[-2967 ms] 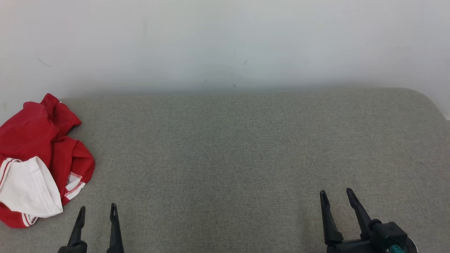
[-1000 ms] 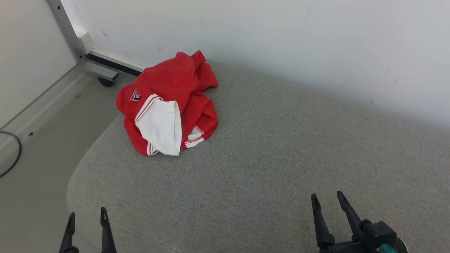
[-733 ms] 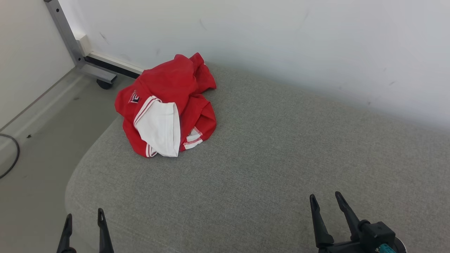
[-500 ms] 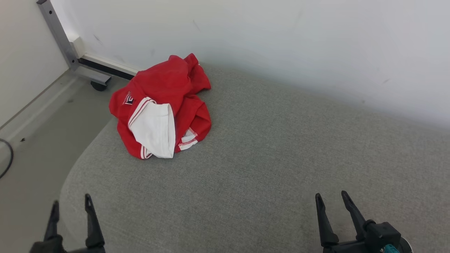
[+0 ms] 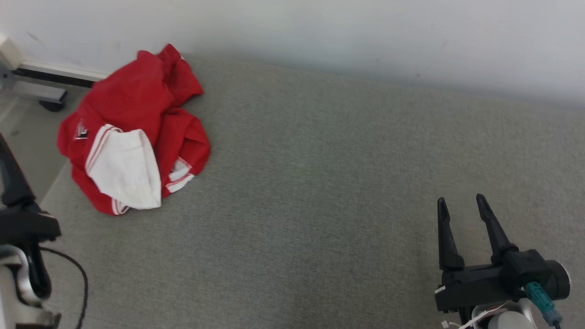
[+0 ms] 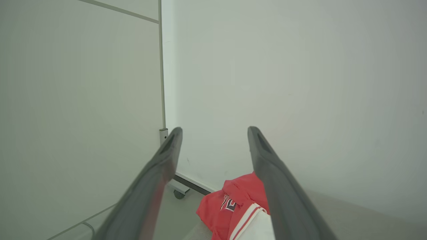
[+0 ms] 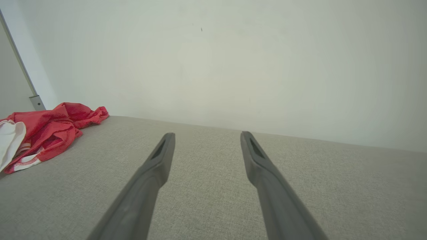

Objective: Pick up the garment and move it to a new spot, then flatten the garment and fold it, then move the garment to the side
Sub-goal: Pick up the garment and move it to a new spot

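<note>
The garment point(image 5: 137, 109) is found as a crumpled red heap at the far left corner of the grey padded surface point(image 5: 320, 183), close to the wall point(image 5: 320, 27). Its left lobe seems to reach over the rounded edge, above the floor point(image 5: 18, 132).

Both jaws are spread wide and nothing is held. In the left wrist view the left gripper point(image 6: 215, 131) is aimed high at the wall, with the garment low between its fingers. The right gripper point(image 5: 459, 199) hovers well apart from the garment, over bare fabric at the right.

Several things could go wrong. If only the top layer is pinched, the heap may open and drag instead of being lifted. If it is pushed leftward during the approach, it may slide off the corner to the floor. The wall is near behind it, so a deep reach could bring the fingers against it.

No clear front or collar can be told. In the head view the long axis is judged to run from the red tip by the wall toward the robot, slanted slightly left. A white panel point(image 5: 125, 169) lies on top at the near end.
</note>
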